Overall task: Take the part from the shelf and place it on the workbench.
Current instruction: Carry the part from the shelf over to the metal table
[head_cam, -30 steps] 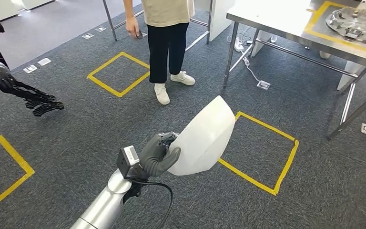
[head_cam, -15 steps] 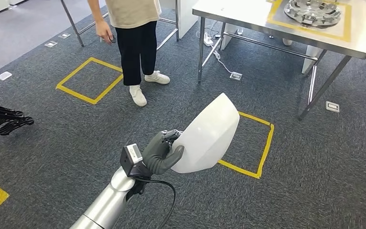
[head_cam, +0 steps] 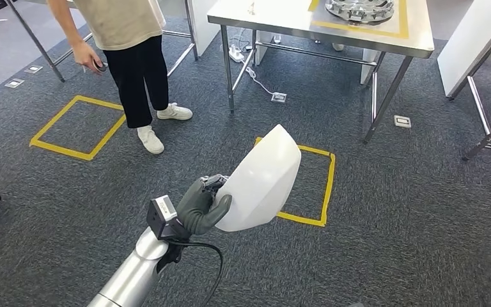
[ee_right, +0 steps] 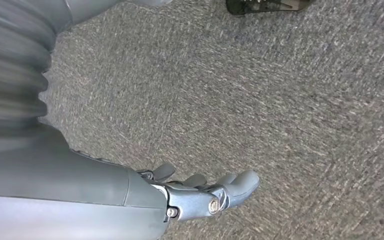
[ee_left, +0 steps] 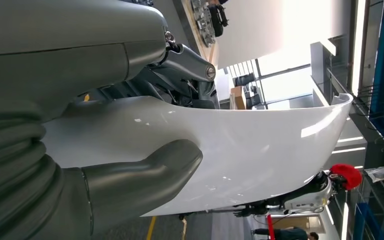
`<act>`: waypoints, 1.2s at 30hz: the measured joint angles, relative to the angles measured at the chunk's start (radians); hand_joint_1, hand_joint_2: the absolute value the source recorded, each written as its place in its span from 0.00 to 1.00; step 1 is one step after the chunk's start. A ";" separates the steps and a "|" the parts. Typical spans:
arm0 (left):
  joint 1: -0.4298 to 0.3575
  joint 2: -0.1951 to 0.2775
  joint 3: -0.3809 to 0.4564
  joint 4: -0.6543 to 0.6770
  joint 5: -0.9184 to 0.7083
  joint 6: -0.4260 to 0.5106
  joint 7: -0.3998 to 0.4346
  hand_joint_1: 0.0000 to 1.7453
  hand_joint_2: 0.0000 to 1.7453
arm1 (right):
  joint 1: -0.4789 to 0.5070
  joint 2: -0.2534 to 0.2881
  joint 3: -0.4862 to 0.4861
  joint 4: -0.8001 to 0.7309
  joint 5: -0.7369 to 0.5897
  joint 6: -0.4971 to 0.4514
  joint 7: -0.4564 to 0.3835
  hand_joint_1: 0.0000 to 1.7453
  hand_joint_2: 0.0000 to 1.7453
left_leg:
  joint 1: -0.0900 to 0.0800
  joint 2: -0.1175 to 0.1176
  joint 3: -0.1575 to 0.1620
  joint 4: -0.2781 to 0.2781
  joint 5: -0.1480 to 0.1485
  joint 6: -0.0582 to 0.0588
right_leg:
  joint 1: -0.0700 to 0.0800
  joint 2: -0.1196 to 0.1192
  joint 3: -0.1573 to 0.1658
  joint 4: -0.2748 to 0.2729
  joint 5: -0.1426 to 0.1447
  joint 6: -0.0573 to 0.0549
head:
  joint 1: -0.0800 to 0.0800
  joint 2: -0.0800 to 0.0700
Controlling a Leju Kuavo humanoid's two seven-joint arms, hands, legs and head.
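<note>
White part [head_cam: 257, 181]: held at its lower edge by the left hand [head_cam: 199, 206], thumb pressed on the face, fingers hidden behind; carried above grey carpet. Right hand [ee_right: 200, 192]: hung over carpet, fingers loosely apart, nothing held. Steel table [head_cam: 275, 19]: cut off at frame top, now nearer centre as the view has turned. Person [head_cam: 124, 45]: partly cropped.

No readable text, label, brand, number or sign appears in any of the views. The small white block on the wrist of the left arm [head_cam: 162, 213] bears a faint marking, too small and blurred to make out. The yellow tape squares [head_cam: 78, 128] on the carpet carry no lettering.
</note>
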 joint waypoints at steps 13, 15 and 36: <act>-0.006 -0.007 0.000 0.013 -0.002 -0.005 0.000 1.00 1.00 | 0.010 -0.001 0.001 0.000 -0.007 -0.010 0.007 0.00 1.00 | -0.003 0.039 0.020 -0.016 -0.009 0.038 | 0.004 -0.075 -0.053 0.104 -0.025 0.026 | 0.024 0.000; -0.007 -0.008 0.001 0.013 -0.004 -0.007 0.000 1.00 1.00 | 0.008 -0.001 0.001 0.000 -0.014 -0.007 0.006 0.00 1.00 | -0.008 0.050 0.029 -0.015 -0.019 0.028 | 0.013 -0.106 -0.006 0.010 0.001 0.011 | 0.026 0.000; -0.007 -0.004 0.002 0.011 -0.006 -0.007 0.000 1.00 1.00 | 0.014 0.000 0.000 -0.001 0.009 -0.009 0.013 0.00 1.00 | 0.004 0.007 -0.040 -0.011 0.045 0.032 | 0.002 -0.022 0.039 0.064 -0.109 0.032 | 0.012 0.000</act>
